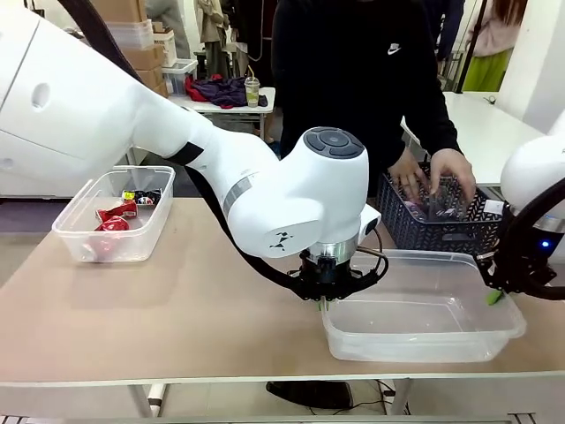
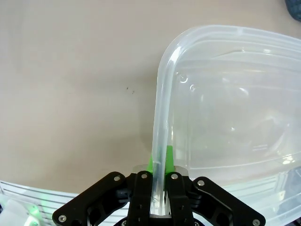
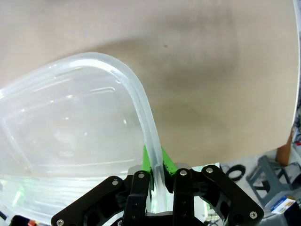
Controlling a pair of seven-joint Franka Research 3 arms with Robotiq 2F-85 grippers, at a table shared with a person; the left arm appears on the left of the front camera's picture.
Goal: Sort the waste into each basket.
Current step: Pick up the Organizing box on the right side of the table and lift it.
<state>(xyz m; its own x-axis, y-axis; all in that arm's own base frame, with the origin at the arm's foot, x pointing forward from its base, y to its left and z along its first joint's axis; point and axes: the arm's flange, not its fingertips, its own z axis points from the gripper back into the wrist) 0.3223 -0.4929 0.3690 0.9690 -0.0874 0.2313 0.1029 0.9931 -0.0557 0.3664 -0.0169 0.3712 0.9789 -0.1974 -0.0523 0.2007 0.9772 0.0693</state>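
Note:
An empty clear basket (image 1: 424, 305) stands at the table's front right. My left gripper (image 1: 324, 300) is shut on its left rim (image 2: 160, 117), and its green pads (image 2: 151, 162) pinch the wall. On the opposite rim (image 3: 141, 108) my right gripper (image 1: 494, 297) is shut as well, green pads (image 3: 164, 162) on both sides of it. A second clear basket (image 1: 88, 190) at the left holds red cans (image 1: 113, 221) and a dark can (image 1: 141, 196).
A person across the table has both hands (image 1: 437, 177) in a dark blue lattice basket (image 1: 415, 231), right behind the right-hand clear basket. My left arm (image 1: 265, 190) crosses the middle of the table. Bare tabletop (image 1: 203, 291) lies between the two clear baskets.

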